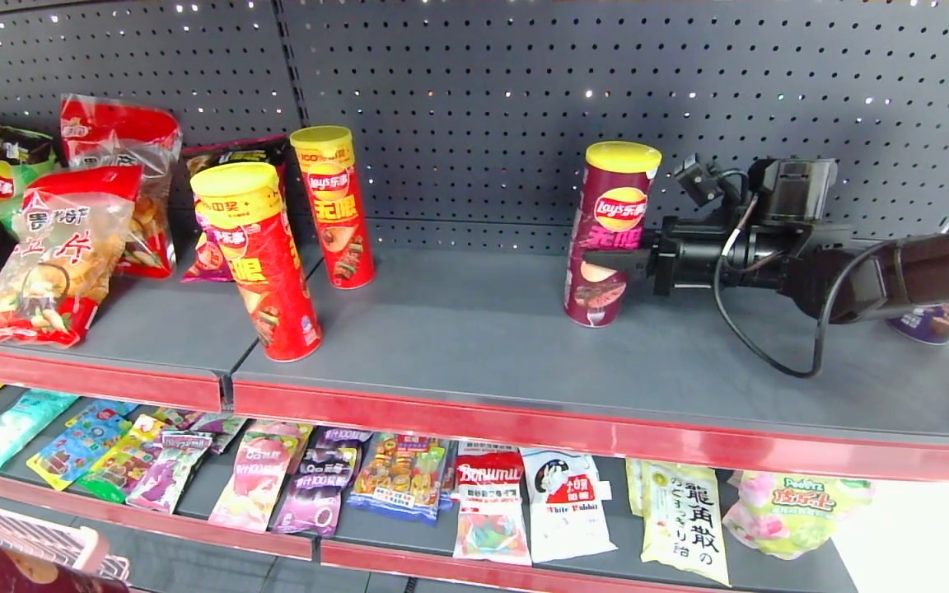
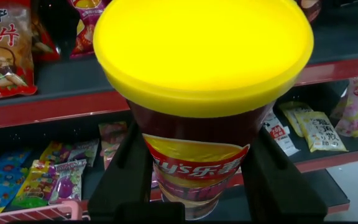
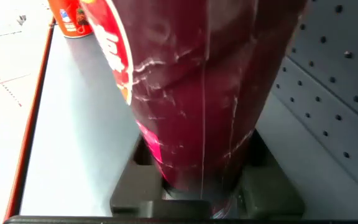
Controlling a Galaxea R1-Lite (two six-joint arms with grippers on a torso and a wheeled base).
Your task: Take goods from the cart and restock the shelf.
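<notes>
Left wrist view: the left gripper (image 2: 197,186) is clamped on a second maroon can (image 2: 204,56), its yellow lid toward the camera. The can is held in front of the shelving, with the cart rim (image 2: 36,211) beyond it.

Head view, nearest first: candy bags (image 1: 400,478) are laid along the lower shelf (image 1: 194,564). On the upper shelf (image 1: 458,329), a front red can (image 1: 256,263) leans near the edge. A rear red can (image 1: 334,206) stands behind it, and snack bags (image 1: 54,255) are propped to the left. Farther right, the maroon can (image 1: 614,222) is pinched at mid-height by the right gripper (image 1: 606,262), its base at the shelf surface. The pegboard (image 1: 524,82) is close behind.
</notes>
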